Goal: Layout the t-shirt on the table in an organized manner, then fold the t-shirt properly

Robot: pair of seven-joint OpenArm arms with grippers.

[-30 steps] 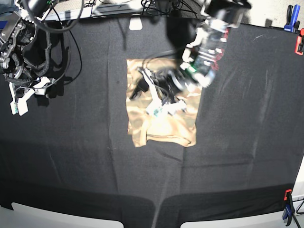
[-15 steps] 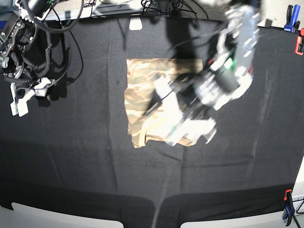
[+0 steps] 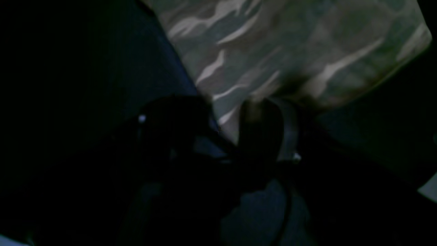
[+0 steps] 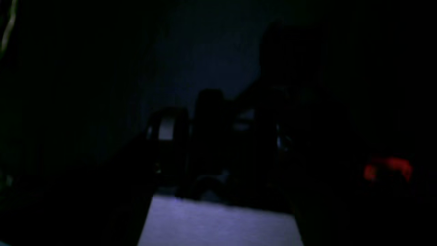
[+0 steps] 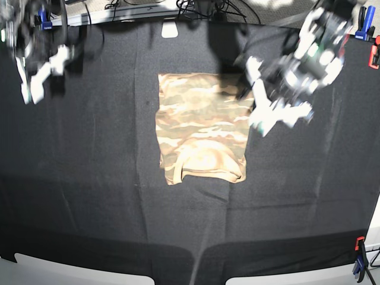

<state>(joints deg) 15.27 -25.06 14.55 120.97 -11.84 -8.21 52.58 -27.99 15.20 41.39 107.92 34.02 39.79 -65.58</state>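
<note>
My left claw [image 5: 279, 116] has left the folded t-shirt [image 5: 202, 127], spread empty beside its right edge; the right claw's [image 5: 35, 74] grip I cannot tell; bare black cloth all around.

I see the t-shirt [image 5: 202, 127] folded into a compact, roughly square packet, lying flat a little toward twelve o'clock from the middle of the table [image 5: 89, 196]. Its camouflage runs in tan, beige, brown and olive streaks, and the collar curve shows along the six o'clock edge. From the left wrist view the fabric [image 3: 290, 51] looks smooth, one corner resting on the matte black cloth [image 3: 375, 130].
</note>
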